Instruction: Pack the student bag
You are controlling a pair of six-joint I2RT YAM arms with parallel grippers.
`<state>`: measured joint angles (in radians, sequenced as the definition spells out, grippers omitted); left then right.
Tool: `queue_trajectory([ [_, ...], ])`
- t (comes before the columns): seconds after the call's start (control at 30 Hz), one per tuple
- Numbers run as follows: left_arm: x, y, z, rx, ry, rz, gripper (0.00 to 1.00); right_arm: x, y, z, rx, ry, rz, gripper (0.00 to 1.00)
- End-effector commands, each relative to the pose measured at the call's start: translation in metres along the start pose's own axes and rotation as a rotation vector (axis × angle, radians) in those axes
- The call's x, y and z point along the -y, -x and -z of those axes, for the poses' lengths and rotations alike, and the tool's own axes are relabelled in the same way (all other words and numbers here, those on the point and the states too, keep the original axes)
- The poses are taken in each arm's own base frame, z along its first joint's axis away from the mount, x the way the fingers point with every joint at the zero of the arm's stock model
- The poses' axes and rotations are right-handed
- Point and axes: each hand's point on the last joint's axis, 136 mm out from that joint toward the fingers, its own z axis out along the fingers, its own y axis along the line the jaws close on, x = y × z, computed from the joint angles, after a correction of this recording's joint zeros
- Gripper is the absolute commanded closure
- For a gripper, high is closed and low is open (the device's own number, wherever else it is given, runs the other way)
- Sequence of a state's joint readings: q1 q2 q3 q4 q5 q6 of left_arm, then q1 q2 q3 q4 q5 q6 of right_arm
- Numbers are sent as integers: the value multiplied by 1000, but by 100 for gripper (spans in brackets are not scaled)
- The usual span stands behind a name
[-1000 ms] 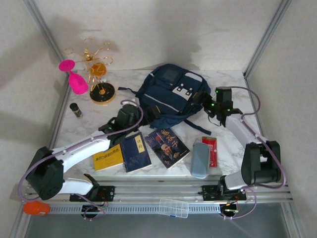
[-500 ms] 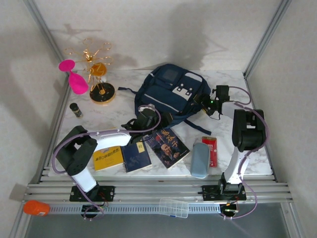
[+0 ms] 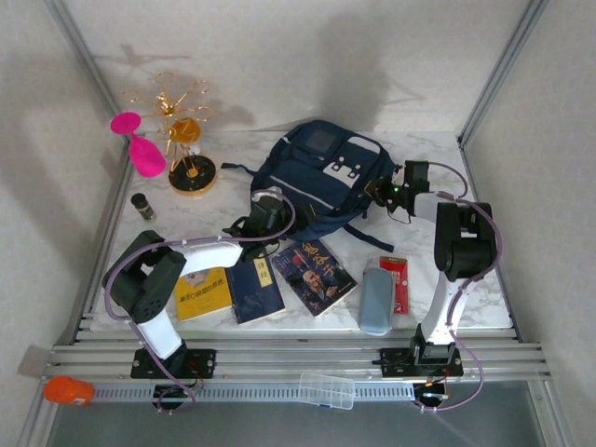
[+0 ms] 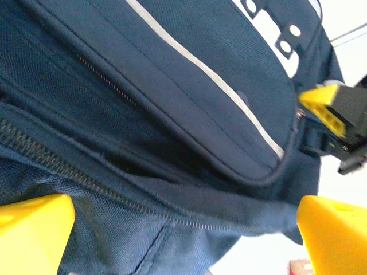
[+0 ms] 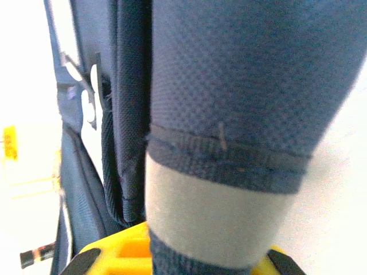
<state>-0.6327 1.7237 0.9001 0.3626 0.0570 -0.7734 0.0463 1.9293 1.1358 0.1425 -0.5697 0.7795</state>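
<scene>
ok so in the last second both arms have swung in on the student bag (image 3: 321, 172), which sits at the back middle of the table (image 3: 186, 223), lying flat with its front facing up. The right end effector (image 3: 380, 189) was spread a moment ago and is now pinching a navy fabric tab on the bag's right side; its wrist view shows the cloth running down between the yellow fingers (image 5: 109, 255). The left end effector (image 3: 264, 212) has moved up to the bag's near left edge, spread wide over the zipper (image 4: 57, 166).

My guess: right side anchors the bag while the left works it open. Nothing's packed yet.

Waiting in front: a yellow book (image 3: 202, 295), a blue book (image 3: 257, 287), a portrait book (image 3: 315, 276), a grey pencil case (image 3: 375, 298) and a red packet (image 3: 395, 282). The zipper looks already open, so that's not the blocker. The gold ornament (image 3: 182, 130) sits well off left.
</scene>
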Motion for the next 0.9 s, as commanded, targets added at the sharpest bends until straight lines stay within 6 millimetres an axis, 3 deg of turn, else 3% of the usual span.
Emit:
queue_trajectory([
  [0.0, 5, 46, -8, 115, -39, -55, 1, -65, 6, 37, 63, 149, 65, 94],
  [0.2, 17, 103, -30, 178, -44, -139, 1, -103, -21, 67, 108, 186, 64, 97],
  [0.3, 24, 133, -39, 203, -27, -180, 1, -107, -30, 83, 180, 181, 27, 97],
  [0.37, 20, 143, -44, 182, -6, -193, 1, -103, -32, 92, 245, 173, -13, 97],
  [0.43, 20, 151, -40, 174, 6, -212, 1, -100, -35, 94, 264, 188, -61, 97],
  [0.53, 23, 156, -19, 167, 27, -255, 1, -104, -43, 86, 262, 177, -85, 99],
  [0.67, 27, 149, 27, 138, 63, -228, 1, -111, -53, 78, 288, 156, -122, 100],
  [0.73, 39, 125, 47, 116, 24, -223, 1, -115, -56, 76, 288, 181, -133, 100],
  [0.87, 67, 60, 82, 82, -37, -274, 1, -118, -58, 78, 298, 172, -158, 100],
])
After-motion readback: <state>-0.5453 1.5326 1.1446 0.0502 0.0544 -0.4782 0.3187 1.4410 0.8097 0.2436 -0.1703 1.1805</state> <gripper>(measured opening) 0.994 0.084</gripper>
